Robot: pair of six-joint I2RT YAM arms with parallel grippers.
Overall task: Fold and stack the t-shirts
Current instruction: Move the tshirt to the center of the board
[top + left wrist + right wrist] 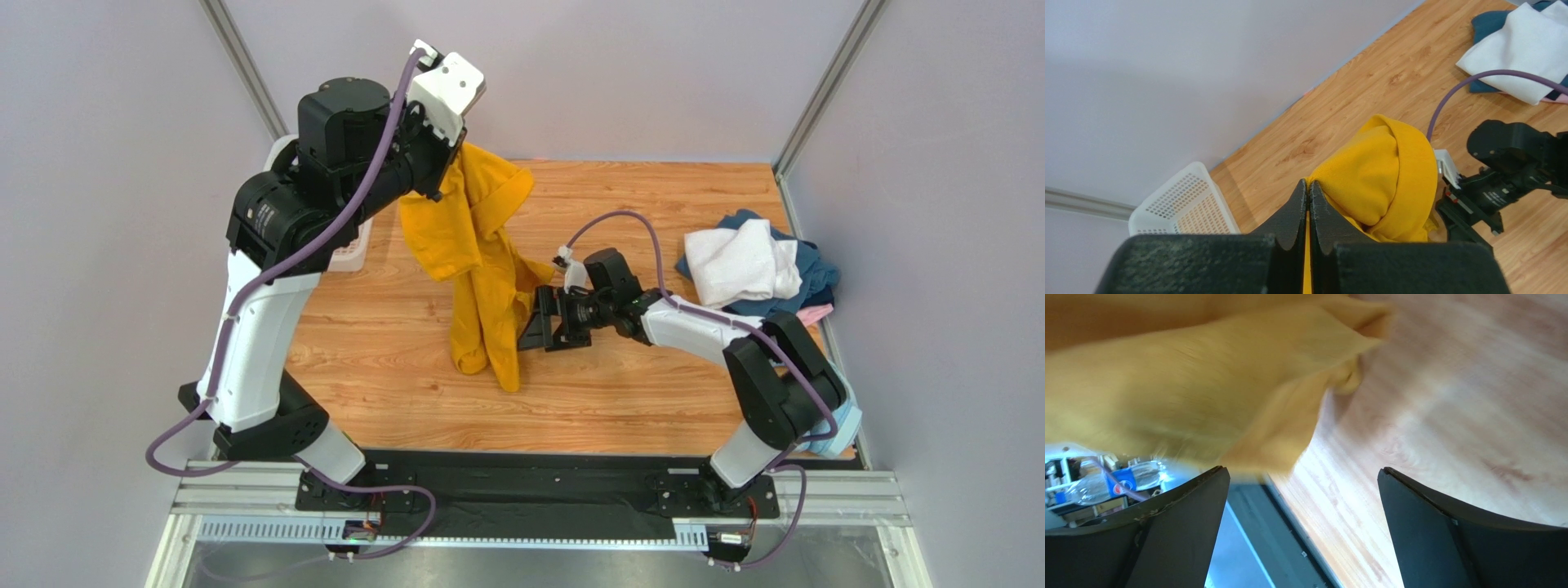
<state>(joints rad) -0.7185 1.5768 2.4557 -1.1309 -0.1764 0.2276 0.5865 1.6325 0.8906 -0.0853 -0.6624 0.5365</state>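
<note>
My left gripper (444, 165) is raised high over the table's back left and is shut on the mustard-yellow t-shirt (481, 263), which hangs down bunched, its lower end above the wood. In the left wrist view the jaws (1308, 184) pinch yellow cloth (1379, 177). My right gripper (535, 321) is open, just right of the hanging shirt's lower part. In the right wrist view the blurred yellow shirt (1198, 386) fills the upper left beyond the wide-open fingers (1186, 508). A pile of white (740, 261), dark blue (816, 276) and pink (812, 315) t-shirts lies at the right edge.
A white mesh basket (356, 251) sits at the back left behind the left arm, also in the left wrist view (1183, 202). Grey walls close the table at the back and sides. Bare wooden tabletop (393, 343) lies in front of the shirt.
</note>
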